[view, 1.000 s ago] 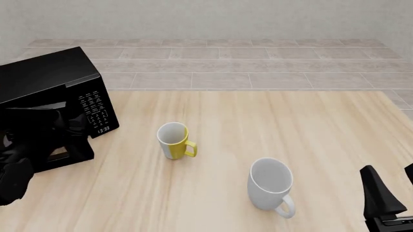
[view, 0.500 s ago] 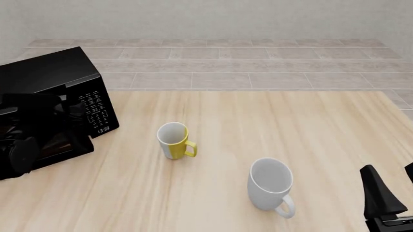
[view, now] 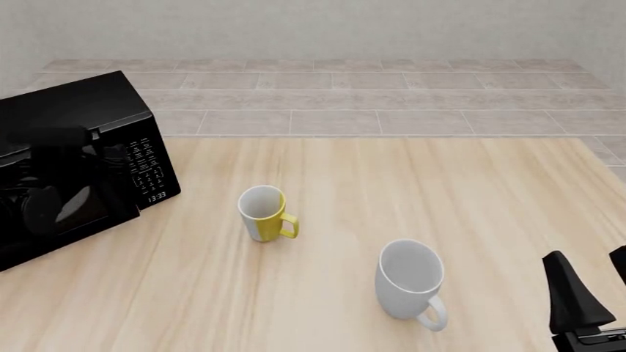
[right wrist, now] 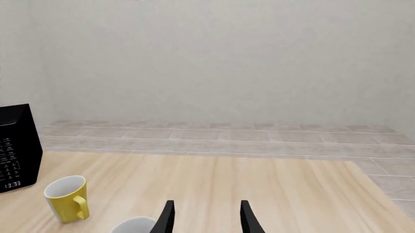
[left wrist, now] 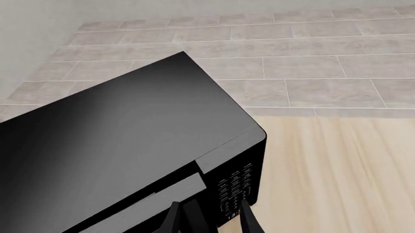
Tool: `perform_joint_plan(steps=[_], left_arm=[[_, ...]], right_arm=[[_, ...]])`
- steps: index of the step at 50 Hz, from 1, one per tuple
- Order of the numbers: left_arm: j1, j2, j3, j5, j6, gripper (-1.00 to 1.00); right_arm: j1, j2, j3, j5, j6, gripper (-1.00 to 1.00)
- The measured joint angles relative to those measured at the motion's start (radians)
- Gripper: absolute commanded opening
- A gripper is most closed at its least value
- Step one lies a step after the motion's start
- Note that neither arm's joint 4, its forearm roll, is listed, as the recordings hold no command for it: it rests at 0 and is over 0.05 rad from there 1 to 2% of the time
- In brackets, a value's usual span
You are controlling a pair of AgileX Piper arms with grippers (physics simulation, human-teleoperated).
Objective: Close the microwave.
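My right gripper (right wrist: 204,217) sits nearest me, low at the table's (view: 411,183) near right corner, fingers apart and empty; the white mug (view: 410,279) stands just beyond it, the yellow mug (view: 264,213) further left; my left gripper (left wrist: 209,219), fingers parted, is against the front of the microwave (view: 73,161), far left on the table, door nearly flush.
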Motion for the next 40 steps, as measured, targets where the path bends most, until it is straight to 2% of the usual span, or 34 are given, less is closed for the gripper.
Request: perform_joint_plan(steps=[12,40], left_arm=[[0.024,0.043,-0.052,0.013,0.0,1.0],[0.044,0.036,-0.085,0.091,-0.093,1.0]], right_arm=[[0.007,0.0,0.003,-0.004,0.008,1.0],[0.023,0.0,0.009,-0.008,0.027,1.0]])
